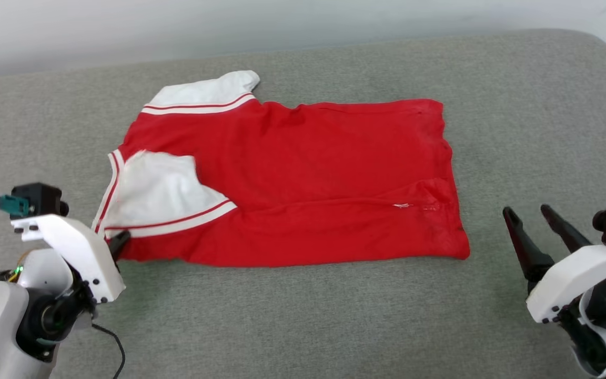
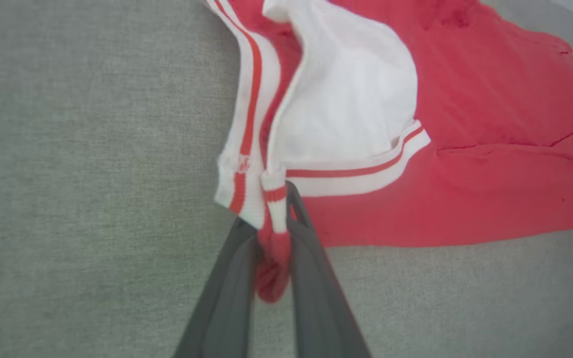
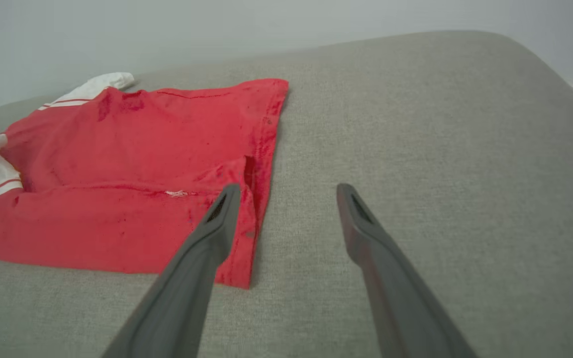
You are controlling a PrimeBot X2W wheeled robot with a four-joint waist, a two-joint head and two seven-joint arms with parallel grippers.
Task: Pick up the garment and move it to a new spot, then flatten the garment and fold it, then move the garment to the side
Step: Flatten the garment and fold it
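The garment [image 1: 308, 173] is a red shirt with white, red-striped sleeves, spread mostly flat on the grey padded surface, sleeves to the left and hem to the right. Its near sleeve is folded over the red body. My left gripper [image 1: 120, 243] is at the garment's near left corner and shut on it. In the left wrist view a bunch of red fabric and striped trim [image 2: 272, 248] sits pinched between the fingers of my left gripper [image 2: 269, 214]. My right gripper [image 1: 526, 210] stands open off the garment's right hem [image 3: 261, 164], fingers [image 3: 217, 223] apart with nothing between them.
The grey padded surface [image 1: 303, 316] stretches all around the shirt, with a rounded far right corner [image 1: 597, 47]. A pale wall [image 1: 177, 21] runs behind it. A thin black cable [image 1: 116, 347] hangs by my left arm.
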